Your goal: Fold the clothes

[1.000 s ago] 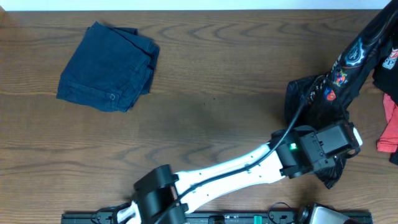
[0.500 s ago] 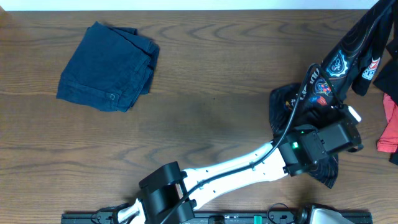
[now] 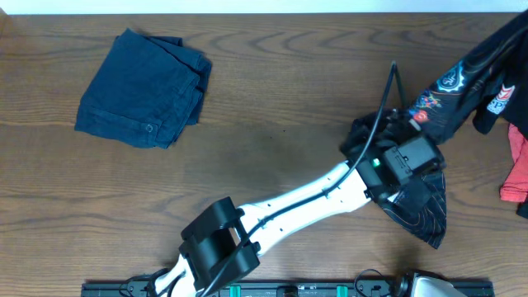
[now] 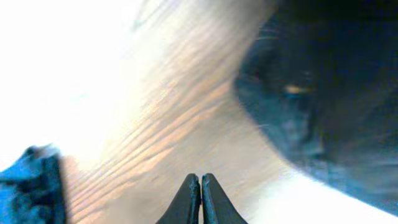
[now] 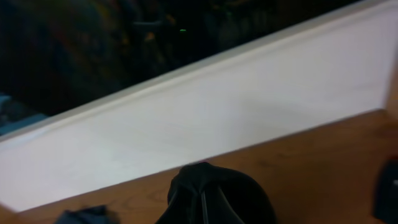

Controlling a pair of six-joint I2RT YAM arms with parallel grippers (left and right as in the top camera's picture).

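Note:
The black jersey [image 3: 421, 210] with thin orange lines lies bunched at the table's right. One end of it [image 3: 487, 58] rises toward the far right corner. In the right wrist view black cloth [image 5: 214, 193] is bunched over my right gripper [image 5: 208, 186], which is shut on the jersey. My left wrist [image 3: 404, 161] hovers over the jersey's crumpled middle. In the left wrist view my left gripper [image 4: 200, 182] is shut with nothing between its fingers. It sits above bare wood, with the jersey [image 4: 323, 93] ahead to its right.
A folded navy denim garment [image 3: 144, 87] lies at the far left of the table. A red garment [image 3: 516, 169] hangs at the right edge. The white left arm [image 3: 289, 210] crosses the table's front diagonally. A pale wall [image 5: 205, 118] backs the table.
My left wrist has moved back and left onto the jersey's middle, and its jaws have closed empty. The jersey's raised end has swung farther right, baring the front flap.

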